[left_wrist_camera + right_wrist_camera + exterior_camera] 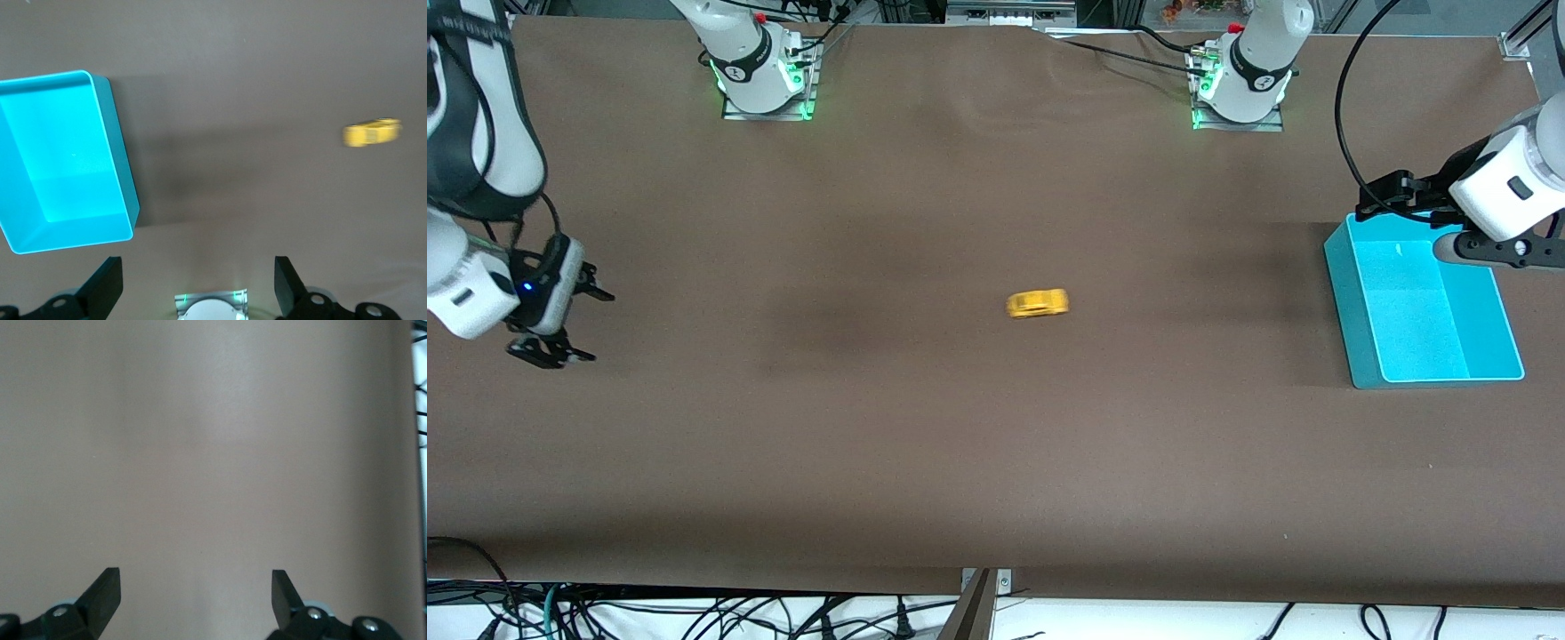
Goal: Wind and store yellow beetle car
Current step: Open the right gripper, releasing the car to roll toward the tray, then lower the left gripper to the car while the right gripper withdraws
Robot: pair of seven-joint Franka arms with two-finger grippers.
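Note:
The yellow beetle car stands alone on the brown table near its middle, and its outline is smeared. It also shows in the left wrist view, well away from the fingers. My left gripper hangs open over the table at the rim of the cyan bin, and there is nothing between its fingers. Over the right arm's end of the table, my right gripper is open too. Only bare table shows between its fingers.
The cyan bin holds nothing and sits at the left arm's end of the table. Both arm bases stand along the edge farthest from the front camera. Cables hang below the nearest edge.

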